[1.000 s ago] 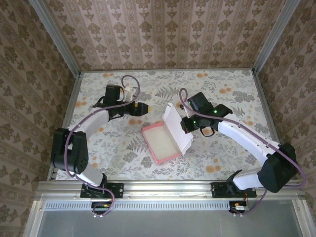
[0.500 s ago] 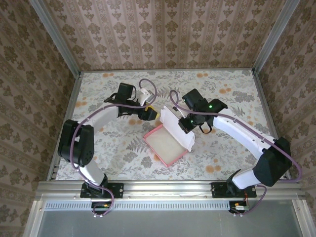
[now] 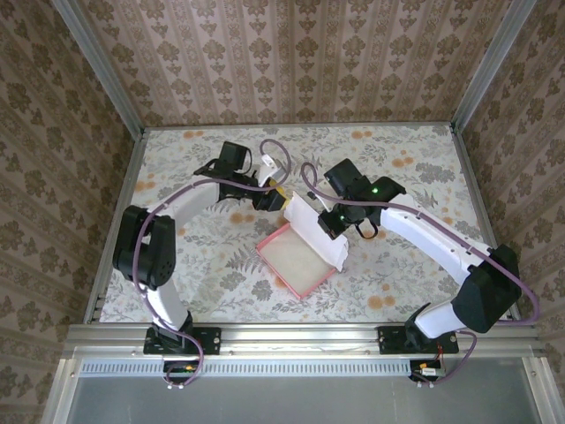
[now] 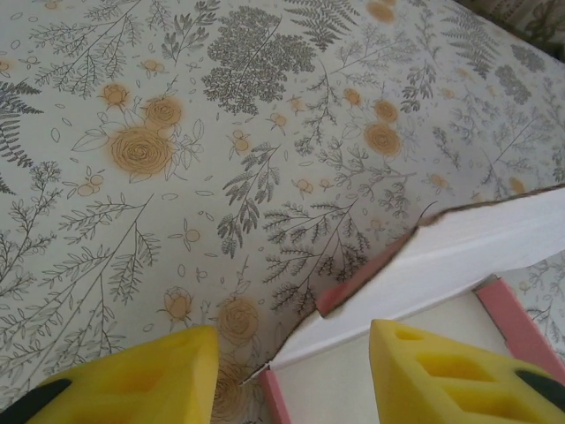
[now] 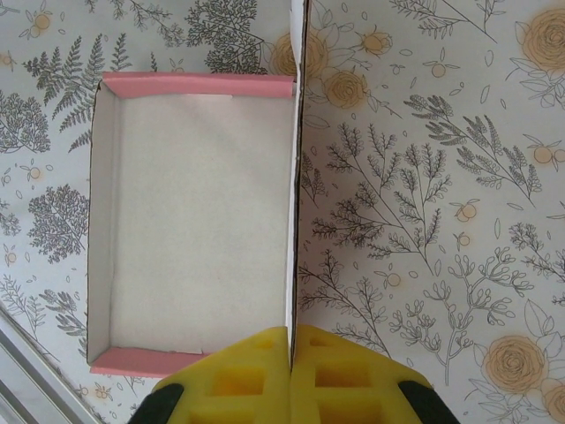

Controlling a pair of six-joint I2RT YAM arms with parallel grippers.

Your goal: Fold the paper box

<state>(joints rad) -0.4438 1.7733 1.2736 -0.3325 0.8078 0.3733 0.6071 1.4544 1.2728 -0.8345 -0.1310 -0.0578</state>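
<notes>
Right, nearest the bases: table w/ floral cloth, both arms reaching fwd over it. Paper box sits approx mid-table, salmon-pink outside, pale inside, base flat on cloth & open side up. Its lid stands upright along the base's far-right side. Right gripper is clenched on lid's top edge; right wrist cam has yellow pads pressed together on the thin card, seen edge-on. Further back, left gripper is just beside lid's far-left corner, jaws apart, nothing grasped. Left wrist cam: lid corner in the gap btwn yellow fingers; contact w/ either, can't tell. Beyond that, patterned walls.
</notes>
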